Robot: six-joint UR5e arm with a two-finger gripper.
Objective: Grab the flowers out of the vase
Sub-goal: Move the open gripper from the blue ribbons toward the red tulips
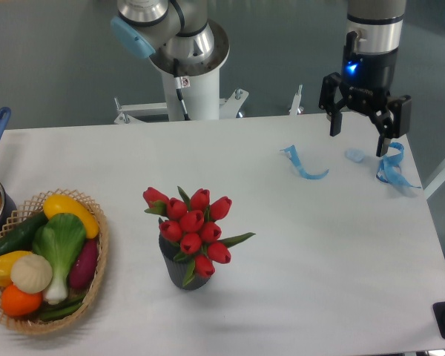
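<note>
While flowers [193, 226] sit in the vase [179, 273], the pincer [361, 142] hangs apparently spread.

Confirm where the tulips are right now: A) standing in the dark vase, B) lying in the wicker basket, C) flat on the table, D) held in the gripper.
A: the tulips stand in the vase, while the gripper hangs open and empty far off.

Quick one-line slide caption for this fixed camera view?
Open gripper hovers at the table's far right, away from red flowers standing in the vase.
</note>
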